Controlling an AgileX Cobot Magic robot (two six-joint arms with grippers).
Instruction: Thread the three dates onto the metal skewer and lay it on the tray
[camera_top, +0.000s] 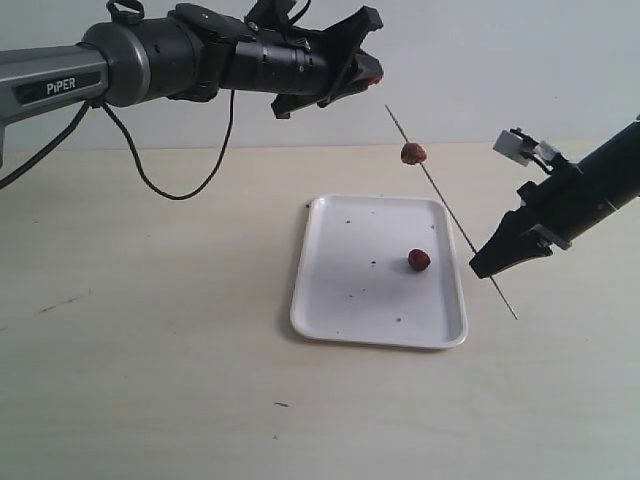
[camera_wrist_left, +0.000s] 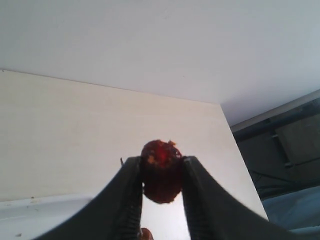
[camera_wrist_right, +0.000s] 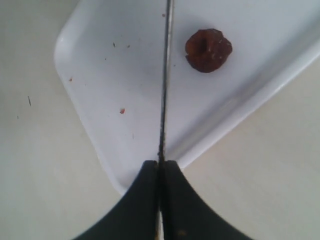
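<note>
My left gripper is raised high over the table, shut on a dark red date that bulges out between its fingertips. Held slanting in the air, the thin metal skewer has my right gripper shut on its lower part, beside the tray's right edge. One date is threaded on the skewer near its upper end. The left gripper is up and to the left of the skewer's tip, apart from it. Another date lies loose on the white tray. In the right wrist view the skewer crosses the tray beside that loose date.
The tray sits in the middle of a pale wooden table, with a white wall behind it. A black cable hangs in a loop in the air under the left arm. A few dark crumbs speckle the tray.
</note>
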